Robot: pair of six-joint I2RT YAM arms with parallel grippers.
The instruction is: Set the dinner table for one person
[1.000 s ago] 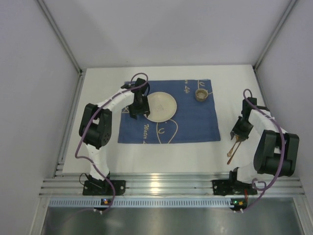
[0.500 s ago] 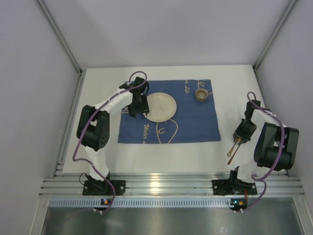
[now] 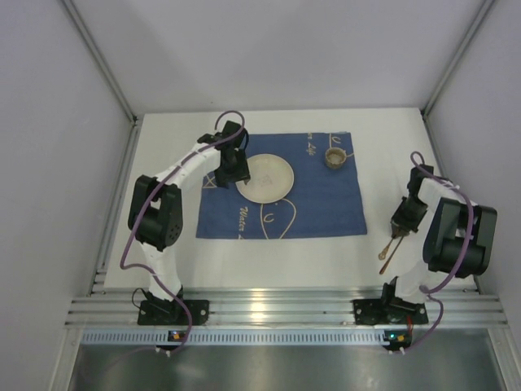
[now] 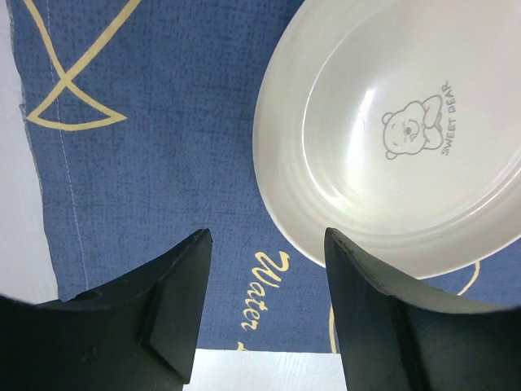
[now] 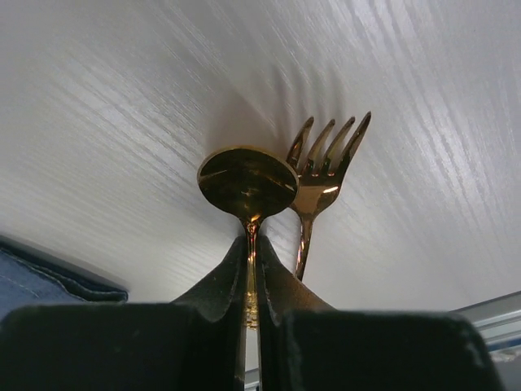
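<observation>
The dinner table (image 3: 163, 236) is a white top carrying a blue fish-patterned mat (image 3: 317, 204). A cream plate (image 3: 267, 177) with a bear print (image 4: 391, 138) lies on the mat, and a small tan cup (image 3: 334, 157) stands at the mat's far right. My left gripper (image 3: 236, 173) hovers open over the mat (image 4: 163, 147) just left of the plate, nothing between its jaws (image 4: 264, 244). My right gripper (image 3: 399, 230) is right of the mat, shut (image 5: 252, 244) on the neck of a gold spoon (image 5: 248, 183). A gold fork (image 5: 326, 163) lies beside the spoon on the table.
Grey walls close in the table on the left, right and far sides. Aluminium rails (image 3: 285, 309) run along the near edge by the arm bases. The mat's corner (image 5: 32, 277) shows left of the right gripper.
The right gripper has closed on the spoon's neck. The left gripper has shifted a little toward the far side, along the plate's left rim.
</observation>
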